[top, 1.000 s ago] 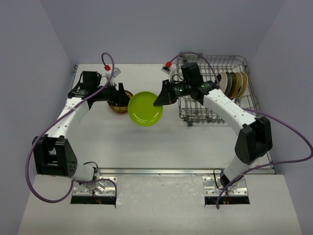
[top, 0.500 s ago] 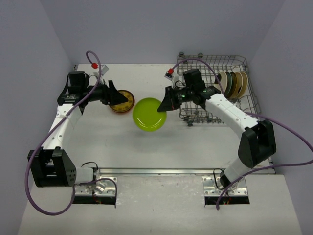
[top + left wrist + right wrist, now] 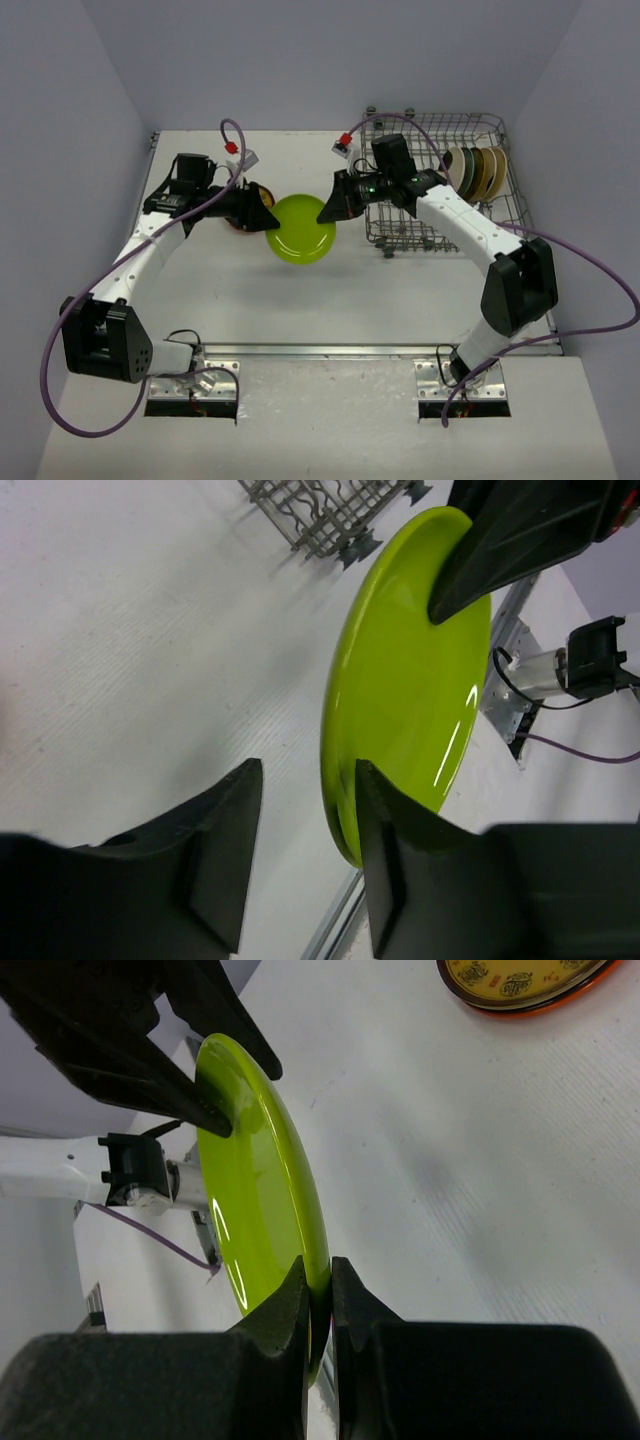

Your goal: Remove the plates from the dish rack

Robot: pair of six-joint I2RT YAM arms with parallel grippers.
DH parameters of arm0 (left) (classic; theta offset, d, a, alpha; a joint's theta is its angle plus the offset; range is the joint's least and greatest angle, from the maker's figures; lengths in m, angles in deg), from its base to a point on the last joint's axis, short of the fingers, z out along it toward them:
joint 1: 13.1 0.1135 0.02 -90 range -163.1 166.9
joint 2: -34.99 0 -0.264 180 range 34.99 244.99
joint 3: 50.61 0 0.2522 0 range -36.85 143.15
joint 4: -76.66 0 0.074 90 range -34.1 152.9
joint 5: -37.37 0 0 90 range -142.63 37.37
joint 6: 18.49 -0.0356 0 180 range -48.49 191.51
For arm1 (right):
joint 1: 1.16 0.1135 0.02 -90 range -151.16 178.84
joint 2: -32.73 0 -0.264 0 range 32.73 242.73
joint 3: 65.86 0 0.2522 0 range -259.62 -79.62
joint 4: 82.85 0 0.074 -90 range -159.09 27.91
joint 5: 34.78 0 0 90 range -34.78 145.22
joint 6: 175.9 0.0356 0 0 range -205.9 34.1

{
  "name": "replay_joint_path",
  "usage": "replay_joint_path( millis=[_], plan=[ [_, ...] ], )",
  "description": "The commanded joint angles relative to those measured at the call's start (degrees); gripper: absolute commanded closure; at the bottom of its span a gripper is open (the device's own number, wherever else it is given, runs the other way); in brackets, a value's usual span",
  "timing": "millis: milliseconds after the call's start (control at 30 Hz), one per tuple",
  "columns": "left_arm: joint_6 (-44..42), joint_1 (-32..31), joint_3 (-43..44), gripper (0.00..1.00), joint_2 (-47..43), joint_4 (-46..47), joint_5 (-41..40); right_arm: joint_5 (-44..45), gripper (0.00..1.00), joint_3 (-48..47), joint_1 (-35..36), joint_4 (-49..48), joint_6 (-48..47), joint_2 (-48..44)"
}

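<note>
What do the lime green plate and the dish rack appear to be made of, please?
The lime green plate looks like glossy plastic or melamine, possibly glazed ceramic: uniform colour, thin rim, sharp white highlights. The dish rack looks like grey metal wire: thin rods in a grid, dull sheen.

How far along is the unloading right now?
Done: a yellow patterned plate sits stacked on the table. In hand: right end effector pinches the lime green plate; left end effector straddles its rim. Remaining: several plates stand in the dish rack.
</note>
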Motion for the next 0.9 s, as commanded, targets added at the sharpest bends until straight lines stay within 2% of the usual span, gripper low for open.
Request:
replay_joint_path(
  millis=[0,133,167,200,233,300,333,433,500,633,733,867],
  plan=[
    [-3.4,-1.2,1.9,0.71,1.7,-1.3,-3.5,-1.2,1.00,-3.0,0.4,-1.4,0.1,0.0],
    [-3.0,-1.3,1.7,1.00,2.0,-1.2,-5.6,0.4,1.00,-3.1,0.4,-0.6,0.0,0.2],
    [-2.5,-1.2,1.6,1.00,2.0,-0.8,-5.9,0.9,0.90,-3.2,0.4,-0.2,-0.1,0.4],
    [-1.8,-1.2,1.6,1.00,2.1,-0.3,-6.2,2.1,0.69,-3.3,0.4,0.1,-0.2,0.5],
    [-1.1,-1.1,1.6,1.00,2.4,0.0,-6.2,3.8,0.40,-3.5,0.4,0.5,-0.4,0.6],
    [-0.6,-0.2,1.8,1.00,2.9,0.2,-5.7,6.3,0.18,-3.8,0.3,1.6,-1.1,0.6],
    [0.0,0.8,2.1,1.00,3.8,0.2,-5.4,10.0,0.03,-4.1,0.2,2.6,-1.9,0.5],
    [1.6,6.6,3.6,1.00,7.8,-0.3,-4.9,19.1,0.01,-5.3,-0.8,5.6,-4.7,-0.2],
    [2.2,11.2,5.7,1.00,11.2,-1.1,-6.1,20.0,0.01,-5.9,-2.6,6.5,-4.8,-0.5],
    [3.2,15.8,9.7,1.00,16.8,-2.1,-11.1,17.7,0.01,-8.0,-6.8,8.9,-4.3,-0.1],
    [3.6,16.7,12.2,1.00,21.2,-2.3,-14.4,13.3,0.01,-8.1,-9.5,9.6,-4.1,0.0],
    [3.8,17.3,14.4,1.00,25.1,-2.8,-15.9,12.9,0.01,-7.1,-10.5,9.5,-4.4,-0.4]
  ],
)
